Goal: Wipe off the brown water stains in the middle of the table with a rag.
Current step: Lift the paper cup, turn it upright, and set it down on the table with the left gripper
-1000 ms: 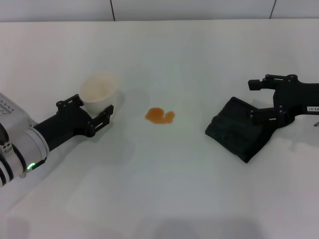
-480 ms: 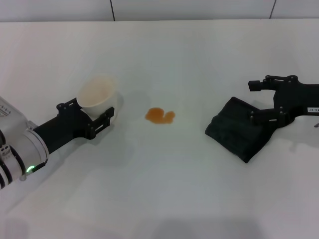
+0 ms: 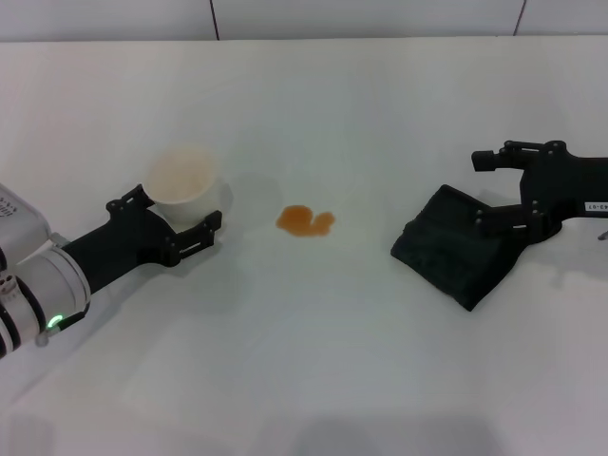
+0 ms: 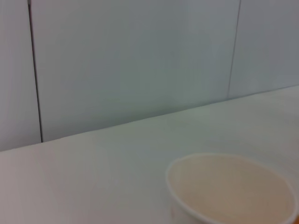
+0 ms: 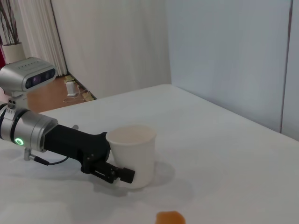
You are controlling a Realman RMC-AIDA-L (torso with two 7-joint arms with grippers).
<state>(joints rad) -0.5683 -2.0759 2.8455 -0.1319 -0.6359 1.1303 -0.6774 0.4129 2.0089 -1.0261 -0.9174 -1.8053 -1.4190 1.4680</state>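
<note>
White paper cup (image 3: pixel 185 179), at the left gripper (image 3: pixel 171 226), now stands upright (tilted a moment ago). Right gripper (image 3: pixel 508 190) remains spread over the rag (image 3: pixel 456 245), ungrasped. Brown water stains (image 3: pixel 305 220) sit mid-table (image 3: pixel 332 361), unwiped.

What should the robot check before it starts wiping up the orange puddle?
1. Brown water stains in plain sight on the table: ok.
2. Rag within the right gripper's reach: ok, the gripper is at it.
3. Rag firmly held: no.
4. Path from rag to stains free: ok.
5. White cup upright beside the stains: ok, the left gripper is around it.
6. Cup gripped tight: cannot tell.
</note>
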